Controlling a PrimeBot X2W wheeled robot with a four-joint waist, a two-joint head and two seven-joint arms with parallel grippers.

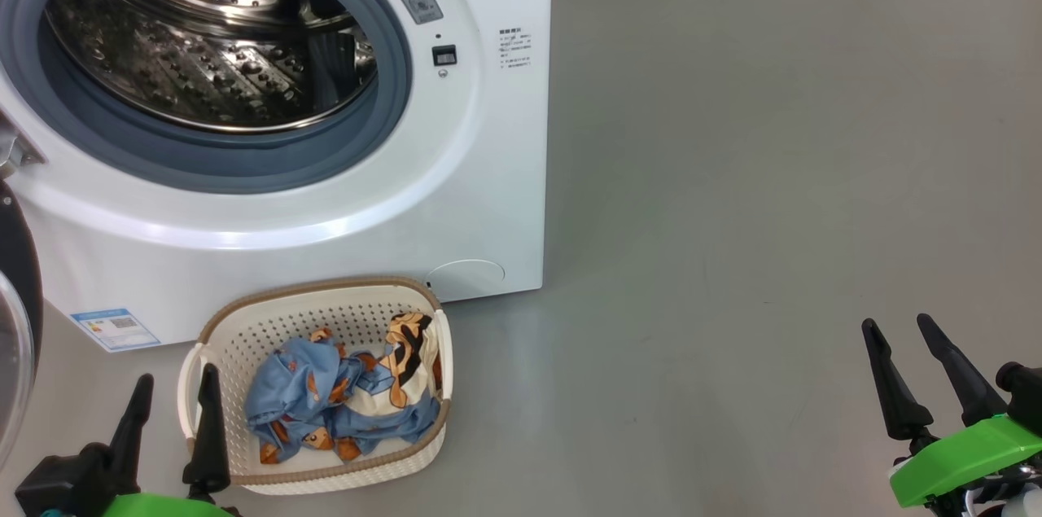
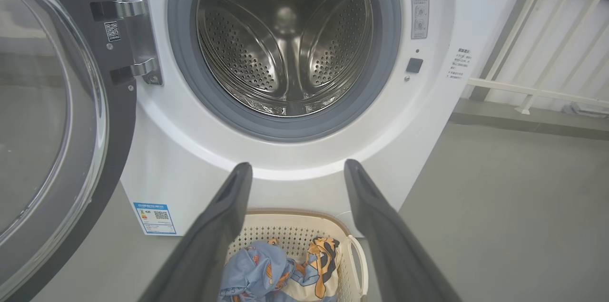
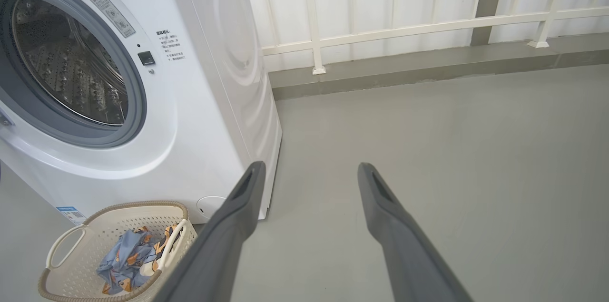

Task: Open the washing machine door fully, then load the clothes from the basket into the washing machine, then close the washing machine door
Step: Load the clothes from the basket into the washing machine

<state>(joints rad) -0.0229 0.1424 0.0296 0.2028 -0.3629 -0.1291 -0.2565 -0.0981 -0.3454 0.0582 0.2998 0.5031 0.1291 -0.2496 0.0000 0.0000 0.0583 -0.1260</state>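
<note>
handily, with the washing machine door (image 2: pixel 52 116) wide, the basket (image 1: pixel 326 286) of clothes (image 1: pixel 342 395) sits below the drum (image 1: pixel 212 37) beside the released left end effector (image 1: pixel 177 374), the right end effector (image 1: pixel 896 322) likewise released.

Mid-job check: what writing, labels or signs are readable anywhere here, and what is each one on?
Nothing reads as quotable words.
Grey sticker on the washing machine front: red warning triangle; print too small.
Printed block beside it: too small.
Blue label, lower front: QR code, text blurred.
White sticker on the washing machine door: QR code, digits unreadable.
</note>
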